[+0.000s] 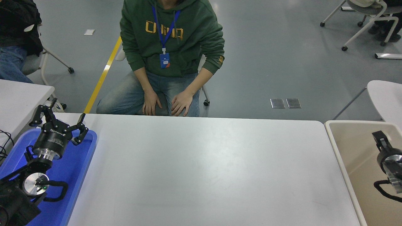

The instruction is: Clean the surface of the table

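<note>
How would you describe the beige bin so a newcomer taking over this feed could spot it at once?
Start from the table surface, the wide white top filling the middle of the view. Follow it to its right edge, where the beige bin sits against it, with the right hand above its inside. Its cream colour and deep walls set it apart from the shallow blue tray at the opposite end.

I count one large white table (201, 169), two smaller white tables — one at far left (19, 97), one at far right (386, 97). One blue tray (84, 157), one beige bin (351, 147). Two robot hands — left hand (58, 124), right hand (381, 139). One seated person in green (171, 34); two floor plates (285, 103).
</note>
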Controlling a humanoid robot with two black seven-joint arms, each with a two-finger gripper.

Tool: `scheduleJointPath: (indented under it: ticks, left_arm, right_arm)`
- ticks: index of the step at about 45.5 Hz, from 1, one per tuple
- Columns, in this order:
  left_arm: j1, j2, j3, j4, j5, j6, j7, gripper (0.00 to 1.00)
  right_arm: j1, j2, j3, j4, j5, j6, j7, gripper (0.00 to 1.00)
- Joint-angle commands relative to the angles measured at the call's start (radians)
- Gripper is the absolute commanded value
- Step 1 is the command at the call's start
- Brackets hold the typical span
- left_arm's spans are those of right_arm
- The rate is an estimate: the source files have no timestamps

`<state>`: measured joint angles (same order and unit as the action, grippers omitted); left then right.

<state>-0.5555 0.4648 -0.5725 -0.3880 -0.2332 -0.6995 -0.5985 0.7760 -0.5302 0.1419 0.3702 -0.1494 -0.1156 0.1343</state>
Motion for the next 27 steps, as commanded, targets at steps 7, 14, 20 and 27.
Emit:
scheduleJointPath:
  ticks: [7, 14, 20, 27]
  left_arm:
    - [0.002, 0.0, -0.001, 0.0, 0.0, 0.0, 0.0, 1.0]
    - [0.0, 0.0, 0.0, 0.0, 0.0, 0.0, 0.0, 1.0]
    - [0.002, 0.0, -0.001, 0.0, 0.0, 0.0, 0.0, 1.0]
    - [0.002, 0.0, -0.001, 0.0, 0.0, 0.0, 0.0, 1.0]
  right_arm:
    - [0.026, -0.041, 0.277, 0.386, 0.013, -0.007, 0.005, 1.0]
    - [0.022, 0.059, 0.327, 0.391, 0.013, -0.009, 0.01, 1.0]
    - [0.003, 0.148, 0.395, 0.386, 0.011, -0.009, 0.037, 1.0]
    - [-0.026, 0.252, 0.452, 0.365, 0.011, -0.007, 0.087, 1.0]
